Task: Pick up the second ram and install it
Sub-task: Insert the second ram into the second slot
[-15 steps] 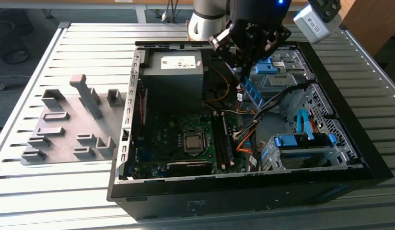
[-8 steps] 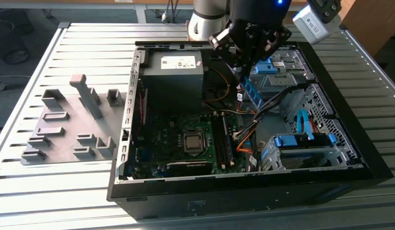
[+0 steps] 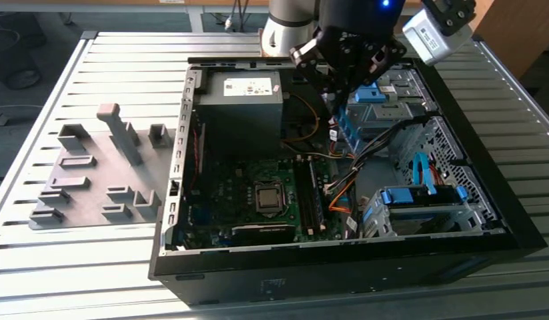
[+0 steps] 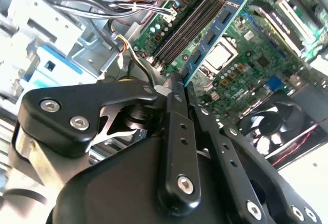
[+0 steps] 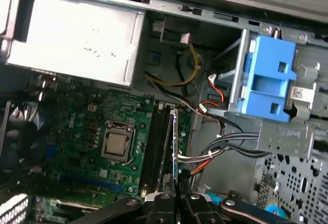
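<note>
The tool (image 4: 177, 88) is clamped on the second ram (image 4: 212, 34), holding it edge-on above the motherboard's (image 5: 77, 126) memory slots (image 5: 156, 147) inside the open computer case (image 3: 172, 200), at three o'clock of the CPU socket (image 5: 118, 144).

We're in a robotics lab or assembly workshop here: a slatted aluminium workbench (image 3: 123, 280) fills the frame, an opened desktop computer case (image 3: 346, 267) lies on it at centre, and a grey fixture plate (image 3: 96, 180) with holder blocks sits at middle left. Upper left, a dark bin on the floor and table legs (image 3: 196, 19) at the top edge.
</note>
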Robot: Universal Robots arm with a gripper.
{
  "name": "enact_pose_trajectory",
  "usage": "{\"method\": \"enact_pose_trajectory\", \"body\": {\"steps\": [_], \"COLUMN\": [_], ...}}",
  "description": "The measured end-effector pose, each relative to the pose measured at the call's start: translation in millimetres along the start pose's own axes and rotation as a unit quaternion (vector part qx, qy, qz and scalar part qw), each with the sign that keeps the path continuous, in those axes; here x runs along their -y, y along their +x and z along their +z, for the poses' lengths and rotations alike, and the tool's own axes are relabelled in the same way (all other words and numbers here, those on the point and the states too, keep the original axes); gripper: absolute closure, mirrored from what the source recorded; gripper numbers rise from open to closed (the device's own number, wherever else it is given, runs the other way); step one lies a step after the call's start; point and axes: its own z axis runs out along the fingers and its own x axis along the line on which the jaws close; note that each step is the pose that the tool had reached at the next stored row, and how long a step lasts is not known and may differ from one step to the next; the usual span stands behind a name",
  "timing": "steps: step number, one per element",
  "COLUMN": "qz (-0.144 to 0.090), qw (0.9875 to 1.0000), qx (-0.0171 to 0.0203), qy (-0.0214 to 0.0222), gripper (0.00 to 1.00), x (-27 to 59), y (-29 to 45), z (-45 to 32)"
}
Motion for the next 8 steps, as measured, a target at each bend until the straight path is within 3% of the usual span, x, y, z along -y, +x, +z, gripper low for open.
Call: {"method": "enact_pose_trajectory", "body": {"steps": [4, 8], "qz": [0.037, 0.074], "qw": [0.9993, 0.9973], "qx": [-0.0001, -0.0001], "qy": [0.0012, 0.0023], "gripper": [0.86, 0.86], "x": [0.0, 0.0], "y": [0.0, 0.0], "z": [0.8, 1.9]}}
